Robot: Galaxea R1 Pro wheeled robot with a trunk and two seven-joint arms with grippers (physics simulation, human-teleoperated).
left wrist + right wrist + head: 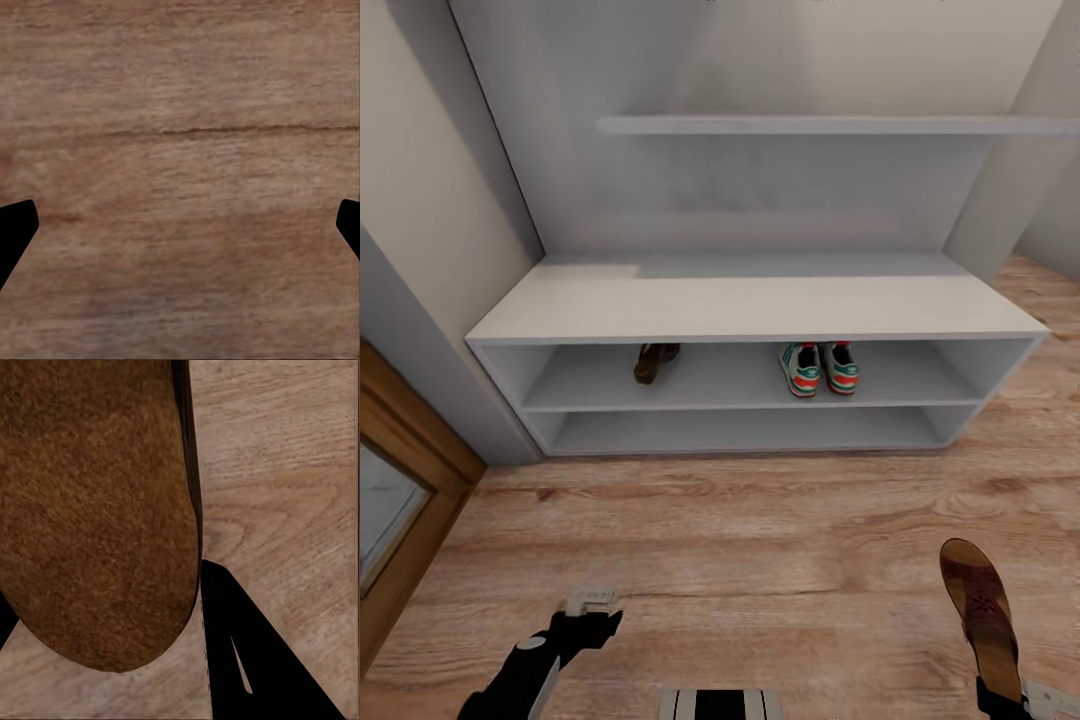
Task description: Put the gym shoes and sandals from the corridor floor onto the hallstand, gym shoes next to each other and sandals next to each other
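Brown leather sandal (980, 615) was held in the right gripper (1000, 695) above the wood floor (760, 560); two white sneakers (819, 368) sat on the grey rack's (760, 300) shelf; left gripper (592, 602) was wide open

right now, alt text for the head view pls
A pale grey hallstand holds two gym shoes side by side and one brown sandal on its upper open shelf. The right gripper holds the second sandal above the wood floor.
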